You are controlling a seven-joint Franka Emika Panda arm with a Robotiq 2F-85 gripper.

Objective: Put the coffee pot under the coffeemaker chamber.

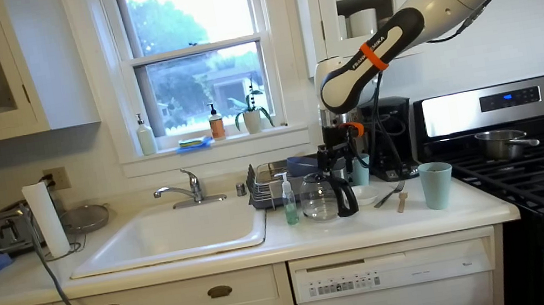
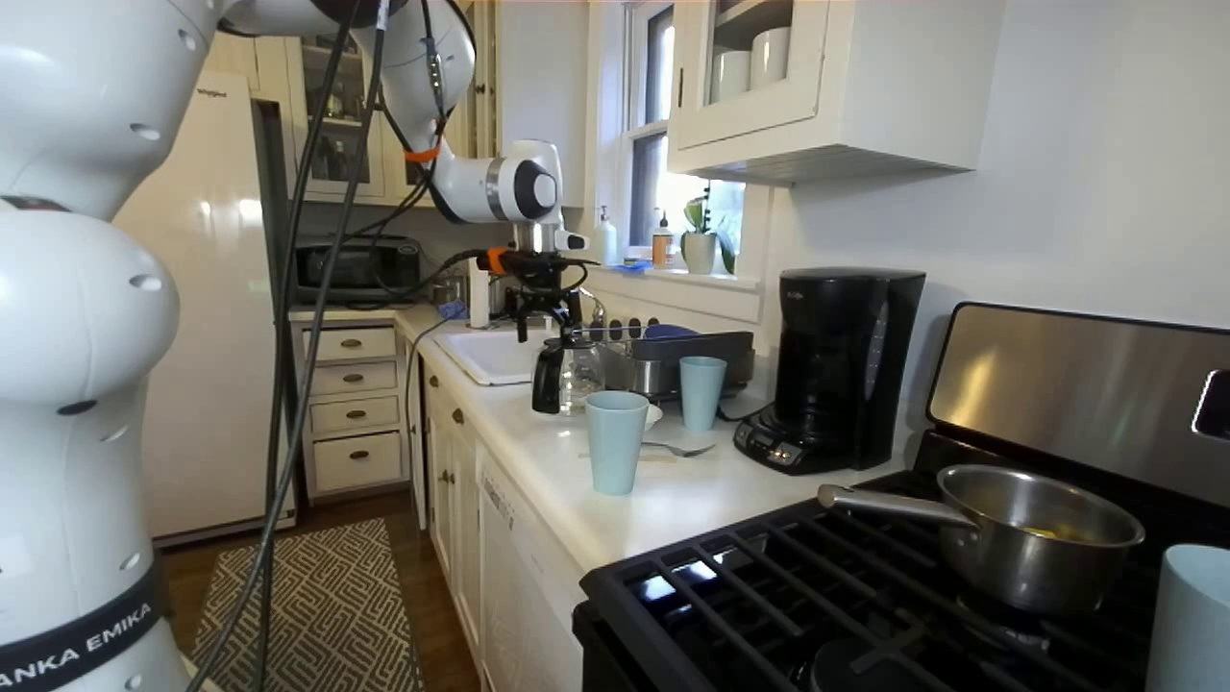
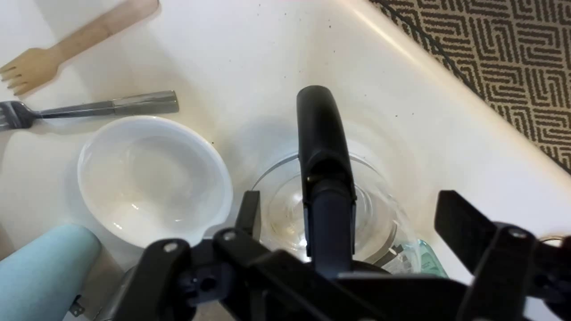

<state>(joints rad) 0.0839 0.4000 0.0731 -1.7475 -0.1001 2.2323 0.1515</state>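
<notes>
Black fingers (image 3: pixel 461 232): standing wide on either side of the handle (image 3: pixel 323 125) of the coffee pot (image 1: pixel 319 200), gaps showing at both sides, so nothing is being held; how deep they are reaching, I cannot tell.
Off-centre squeeze: the gripper (image 3: pixel 350 205) is sitting unevenly, its finger by the white bowl (image 3: pixel 154 178) standing nearer the handle; I am expecting one finger to touch first and shove or turn the pot.
Soap bottle (image 1: pixel 289 207): standing just beside the glass; a sideways push is threatening to tip it.
Smooth handle: looking curved and rounded, so a shallow pinch is risking a slip or a swinging pot during the lift.
Green cup (image 2: pixel 701 392): standing along the way to the coffeemaker chamber (image 2: pixel 812 370); a low or hasty carry is inviting a collision.
Chamber entry: a tilted or high approach is risking glass knocking its upper edge.
Pot's place: standing upright on the counter (image 1: pixel 387 224), between the sink (image 1: pixel 180 227) and the coffeemaker chamber, not yet being lifted.
Pot's look: clear, rounded glass is letting the counter show through; its dark top is partly hiding behind the gripper; the black handle is jutting toward the counter's front edge.
</notes>
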